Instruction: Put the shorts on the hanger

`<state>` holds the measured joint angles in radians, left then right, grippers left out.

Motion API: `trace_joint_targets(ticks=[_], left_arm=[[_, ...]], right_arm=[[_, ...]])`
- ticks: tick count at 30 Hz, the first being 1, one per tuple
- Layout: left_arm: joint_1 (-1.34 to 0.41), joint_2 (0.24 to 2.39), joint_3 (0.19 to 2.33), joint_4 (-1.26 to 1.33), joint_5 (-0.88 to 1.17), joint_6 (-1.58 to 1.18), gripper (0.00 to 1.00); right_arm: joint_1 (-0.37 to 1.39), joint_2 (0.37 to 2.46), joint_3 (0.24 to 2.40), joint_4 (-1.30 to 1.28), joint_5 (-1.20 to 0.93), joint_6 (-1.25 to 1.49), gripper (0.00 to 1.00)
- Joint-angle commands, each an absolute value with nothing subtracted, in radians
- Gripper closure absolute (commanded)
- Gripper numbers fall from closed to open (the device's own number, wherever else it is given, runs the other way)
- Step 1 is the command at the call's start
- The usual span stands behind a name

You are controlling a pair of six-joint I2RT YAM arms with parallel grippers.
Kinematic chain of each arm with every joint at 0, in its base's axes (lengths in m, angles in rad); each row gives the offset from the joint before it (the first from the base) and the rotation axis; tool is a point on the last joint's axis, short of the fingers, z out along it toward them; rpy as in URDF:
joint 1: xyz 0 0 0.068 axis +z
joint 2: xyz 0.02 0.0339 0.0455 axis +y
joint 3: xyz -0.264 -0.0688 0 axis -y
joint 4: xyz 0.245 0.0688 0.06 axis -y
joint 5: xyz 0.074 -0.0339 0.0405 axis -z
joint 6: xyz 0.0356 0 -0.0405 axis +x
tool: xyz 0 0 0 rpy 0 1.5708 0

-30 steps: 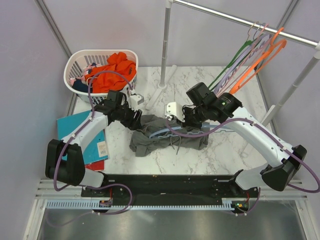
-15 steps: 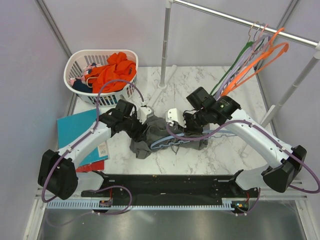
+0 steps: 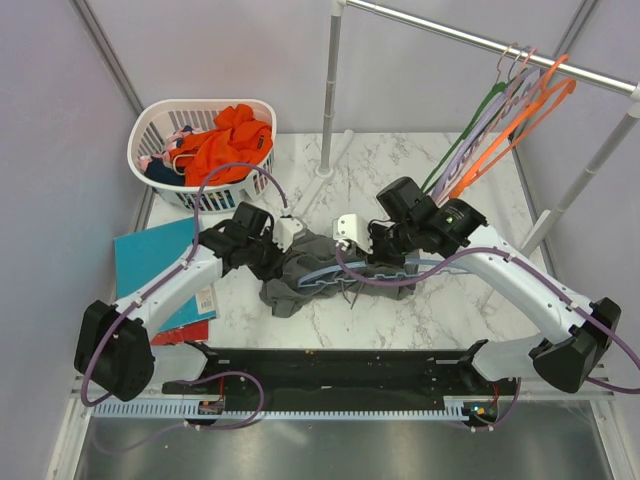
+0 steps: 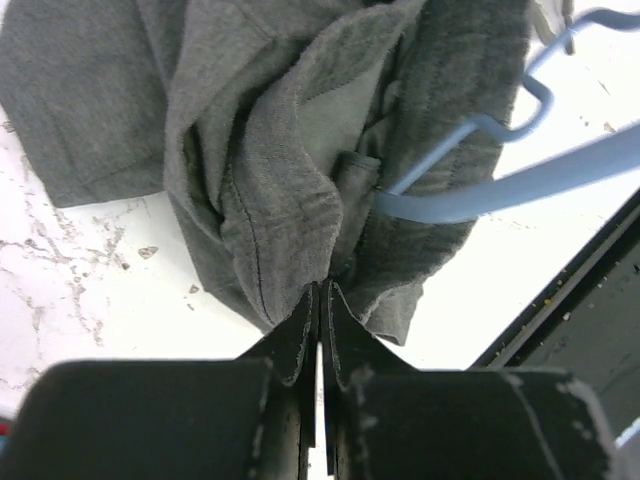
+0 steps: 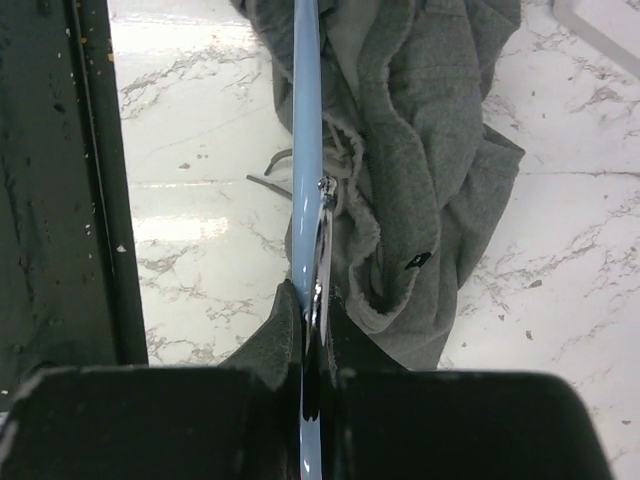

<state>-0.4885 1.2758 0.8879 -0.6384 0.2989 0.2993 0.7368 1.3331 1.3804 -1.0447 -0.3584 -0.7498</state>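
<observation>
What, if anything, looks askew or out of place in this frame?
The shorts are bunched in a crumpled heap, not spread flat, with the hanger poking into the folds. The left gripper pinches a fold; the right gripper clamps the hanger. Nothing looks spilled or damaged.

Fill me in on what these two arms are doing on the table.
Two arms are working dark grey soft fabric shorts onto a thin light-blue plastic hanger on the white marble table. The left claw is shut on a bunched fold of the shorts; the right claw is shut on the hanger by its metal hook. One hanger end pokes into the fabric, but the shorts lie crumpled, not yet hung.
</observation>
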Motion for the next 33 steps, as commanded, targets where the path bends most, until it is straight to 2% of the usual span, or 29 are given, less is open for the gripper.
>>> trace_joint_targets(ticks=[1,7,16,33], left_arm=[[-0.511,1.238,0.928,-0.687,0.371,0.318,0.98],[-0.532,1.174,0.956,-0.698,0.379,0.314,0.98],[-0.551,1.180,1.141,-0.776,0.425,0.287,0.98],[-0.607,1.200,1.229,-0.784,0.482,0.279,0.98]], right_arm=[[0.739,1.310,1.381,-0.945,-0.342,-0.713,1.00],[0.733,1.333,1.385,-0.917,-0.368,-0.730,1.00],[0.726,1.345,1.396,-0.865,-0.453,-0.793,1.00],[0.713,1.427,1.425,-0.781,-0.613,-0.907,1.00]])
